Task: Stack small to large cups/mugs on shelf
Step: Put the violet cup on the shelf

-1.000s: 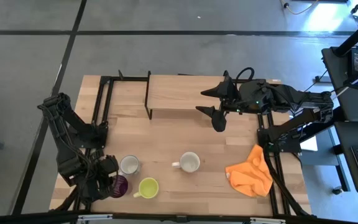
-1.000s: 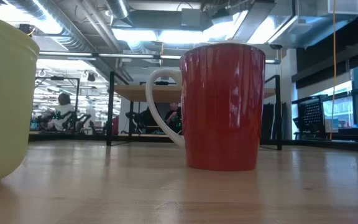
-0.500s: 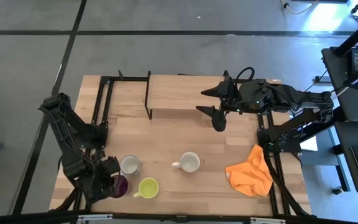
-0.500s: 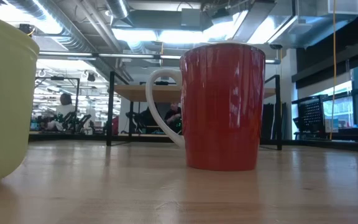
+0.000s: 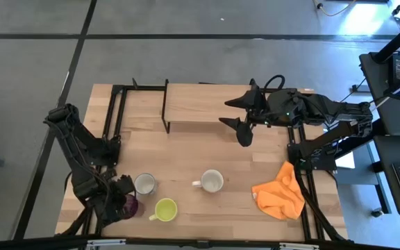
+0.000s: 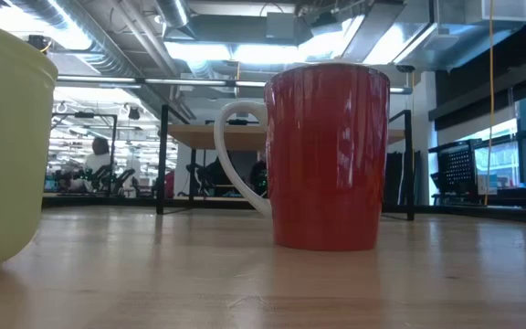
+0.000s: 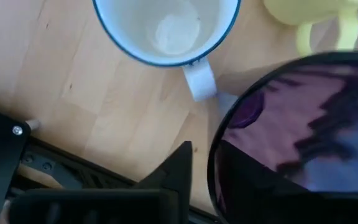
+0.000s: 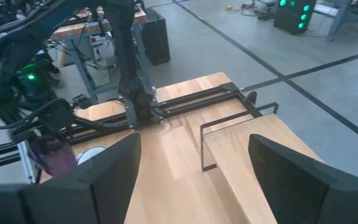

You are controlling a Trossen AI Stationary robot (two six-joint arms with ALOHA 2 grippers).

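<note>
A dark purple tumbler (image 5: 133,206) stands near the table's front left corner, with my left gripper (image 5: 121,202) down over its rim and shut on it. Beside it stand a small white mug (image 5: 144,184), blue-rimmed in the left wrist view (image 7: 166,31), and a yellow-green mug (image 5: 165,209). A reddish-brown mug (image 5: 212,180) with a white inside stands mid-table on its base (image 6: 327,242). The light-wood shelf (image 5: 200,104) stands at the far edge. My right gripper (image 5: 244,119) hovers open over its right end. My left gripper has the tumbler's wall at the rim (image 7: 213,168) between its two fingers. One finger (image 7: 180,171) is outside and the other shows dark inside the cup. The fingers come from above, pointing down. The tumbler stands upright on the table.
An orange cloth (image 5: 280,196) lies crumpled at the table's right edge. Black frame rails (image 5: 113,118) run along the left side. The white mug's handle (image 7: 199,81) points at the tumbler, close to it. Bare wood lies between the mugs and the shelf.
My left gripper has sunk lower over the purple tumbler, so less of the tumbler shows from above. The mugs, the tumbler and my right gripper have kept their places.
</note>
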